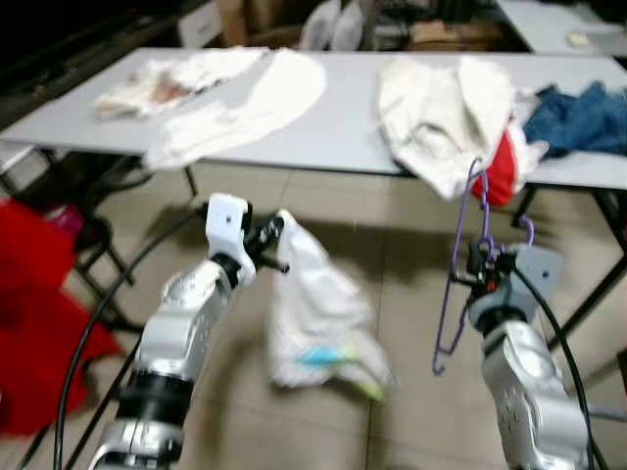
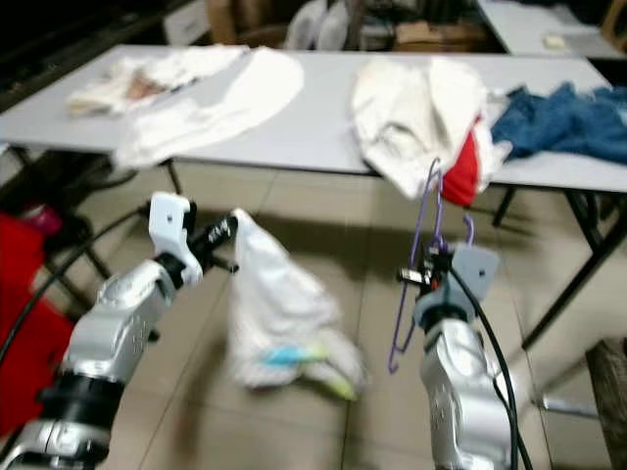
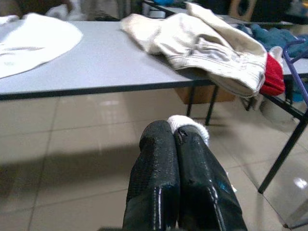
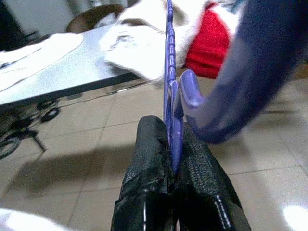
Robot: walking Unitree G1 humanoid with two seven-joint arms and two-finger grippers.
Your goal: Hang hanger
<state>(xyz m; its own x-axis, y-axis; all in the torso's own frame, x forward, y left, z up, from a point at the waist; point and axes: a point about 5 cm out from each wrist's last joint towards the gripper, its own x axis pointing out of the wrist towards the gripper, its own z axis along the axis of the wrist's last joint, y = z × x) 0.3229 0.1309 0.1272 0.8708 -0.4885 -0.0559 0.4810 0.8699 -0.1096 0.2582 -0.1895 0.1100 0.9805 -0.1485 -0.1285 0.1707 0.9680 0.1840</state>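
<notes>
A purple plastic hanger (image 1: 460, 264) stands roughly upright in front of the table, pinched near its hook by my right gripper (image 1: 482, 262), whose fingers (image 4: 154, 159) are shut on the purple bar (image 4: 172, 120). My left gripper (image 1: 272, 238) is shut on the top of a white garment (image 1: 318, 313) that hangs down over the tiled floor, a blue and green mark near its hem. In the left wrist view the black fingers (image 3: 183, 178) press together with a bit of white cloth (image 3: 188, 126) at their tips. Hanger and garment are apart.
A long grey table (image 1: 343, 127) stands ahead with white clothes (image 1: 235, 93), a cream garment (image 1: 446, 108), red cloth (image 1: 502, 166) and blue denim (image 1: 583, 117). Its black legs (image 1: 602, 284) slant down on the right. Something red (image 1: 34, 323) lies at the far left. Black cables run beside my left arm.
</notes>
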